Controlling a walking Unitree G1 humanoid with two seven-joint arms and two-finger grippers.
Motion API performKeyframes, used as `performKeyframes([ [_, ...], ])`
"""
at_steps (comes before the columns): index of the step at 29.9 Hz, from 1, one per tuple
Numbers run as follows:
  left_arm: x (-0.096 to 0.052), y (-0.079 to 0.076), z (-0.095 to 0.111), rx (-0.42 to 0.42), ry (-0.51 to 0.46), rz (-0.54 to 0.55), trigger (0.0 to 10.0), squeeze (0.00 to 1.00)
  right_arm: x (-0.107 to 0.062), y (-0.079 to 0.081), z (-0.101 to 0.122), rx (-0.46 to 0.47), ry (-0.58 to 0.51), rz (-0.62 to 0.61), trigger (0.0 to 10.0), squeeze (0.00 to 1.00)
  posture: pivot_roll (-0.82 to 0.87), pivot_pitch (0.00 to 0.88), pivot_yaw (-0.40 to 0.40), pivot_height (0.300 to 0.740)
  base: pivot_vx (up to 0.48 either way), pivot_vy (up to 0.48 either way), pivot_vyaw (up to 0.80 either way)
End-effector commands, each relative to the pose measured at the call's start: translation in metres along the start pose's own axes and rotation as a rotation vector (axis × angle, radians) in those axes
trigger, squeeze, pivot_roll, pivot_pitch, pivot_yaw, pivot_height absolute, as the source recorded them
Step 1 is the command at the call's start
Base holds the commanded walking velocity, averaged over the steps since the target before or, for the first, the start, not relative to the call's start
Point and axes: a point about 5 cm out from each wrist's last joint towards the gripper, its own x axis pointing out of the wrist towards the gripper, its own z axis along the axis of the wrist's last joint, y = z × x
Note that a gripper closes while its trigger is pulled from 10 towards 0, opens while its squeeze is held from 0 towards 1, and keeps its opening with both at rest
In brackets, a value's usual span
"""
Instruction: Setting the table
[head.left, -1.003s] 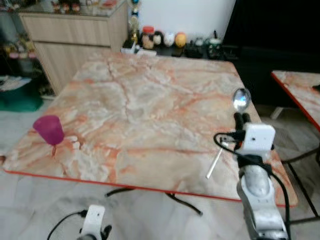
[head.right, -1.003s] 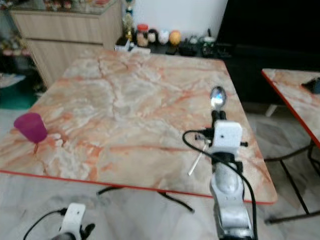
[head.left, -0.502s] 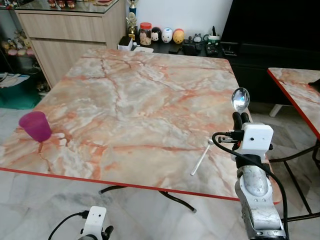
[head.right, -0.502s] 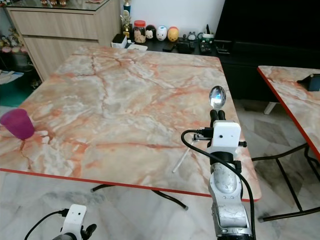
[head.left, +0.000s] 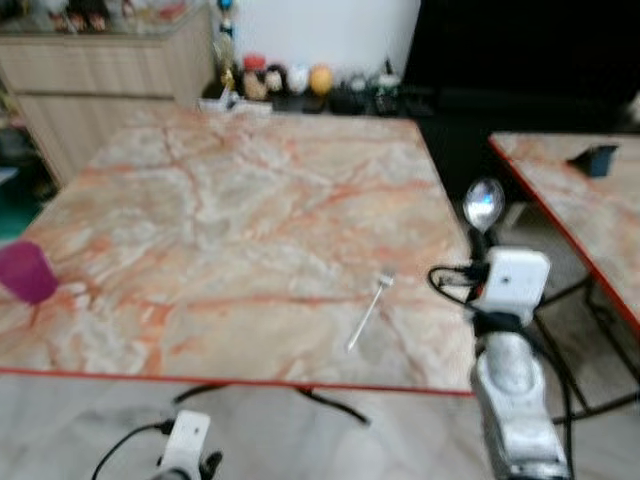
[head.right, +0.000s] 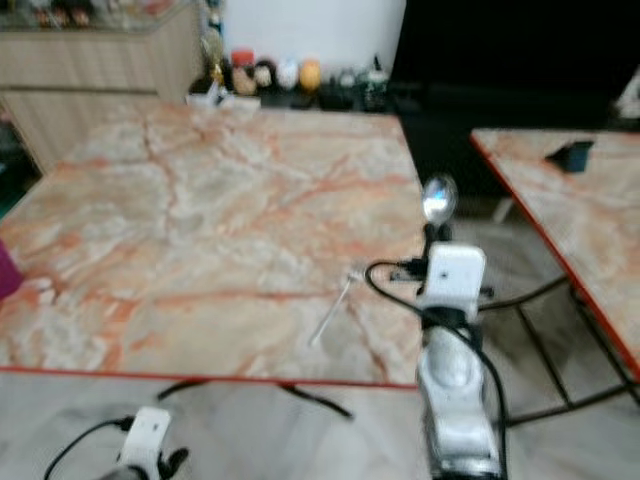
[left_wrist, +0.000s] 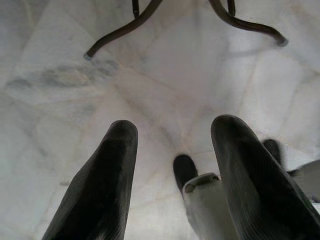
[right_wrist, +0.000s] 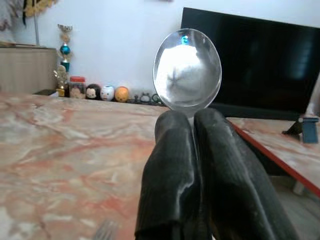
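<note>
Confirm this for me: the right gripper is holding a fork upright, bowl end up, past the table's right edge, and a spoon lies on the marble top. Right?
Not quite: the two are swapped. The right gripper is shut on a spoon, bowl up, as the right wrist view shows. The piece lying on the table near its right edge is the fork, seen in the left eye view.

Small figurines and jars (head.left: 285, 80) stand in a row on a low dark shelf against the white wall. A wooden cabinet (head.left: 100, 55) stands at the left of the room. A large black screen (right_wrist: 260, 60) occupies the wall on the right. A blue-grey object (head.left: 597, 158) rests on the second marble table (head.left: 580, 215). The floor (left_wrist: 165, 85) is pale marble tile.
</note>
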Motion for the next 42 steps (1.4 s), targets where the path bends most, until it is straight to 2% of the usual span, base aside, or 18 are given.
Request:
performKeyframes([
  [1, 0.0, -0.006, -0.005, 0.011, 0.022, -0.019, 10.0, 0.0, 0.0, -0.007, 0.001, -0.012, -0.005, -0.018, 10.0, 0.0, 0.01, 0.0, -0.037, 0.74, 0.0, -0.266, 0.0],
  [23, -0.003, -0.005, -0.016, -0.004, 0.062, -0.005, 10.0, 0.0, 0.009, -0.011, 0.007, -0.018, -0.026, -0.033, 10.0, 0.0, -0.01, 0.0, -0.033, 0.74, 0.0, -0.265, 0.0],
  [42, -0.002, -0.003, -0.014, 0.002, 0.066, -0.004, 10.0, 0.0, 0.011, -0.008, 0.007, -0.017, -0.036, -0.037, 10.0, 0.0, -0.01, 0.0, -0.013, 0.74, 0.0, -0.263, 0.0],
])
